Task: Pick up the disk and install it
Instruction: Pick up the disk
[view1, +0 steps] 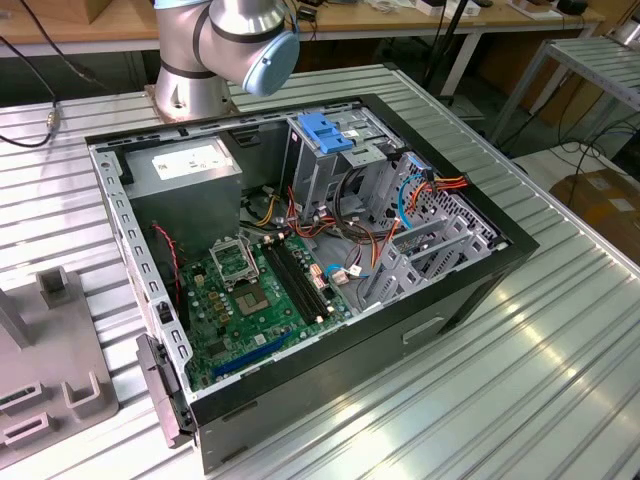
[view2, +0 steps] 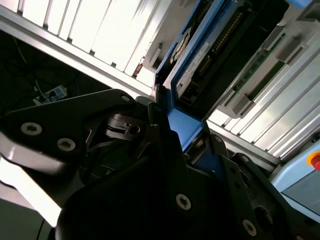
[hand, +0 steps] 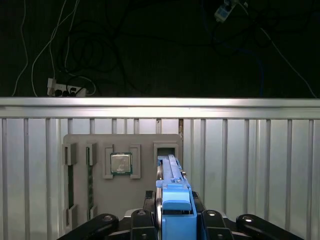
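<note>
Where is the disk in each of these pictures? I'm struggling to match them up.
Exterior view: the grey holder plate lies at the exterior view's left edge.
First wrist view: the disk stands on edge over that plate, in the gripper.
Second wrist view: the disk, blue-railed, rises from the gripper.
Shared landmark: the slatted metal table.

Disk (hand: 170, 175) between pincer (hand: 174, 222) fingers, at fixture (hand: 142, 142) slot; chip (hand: 121, 163) in fixture beside slot.
</note>
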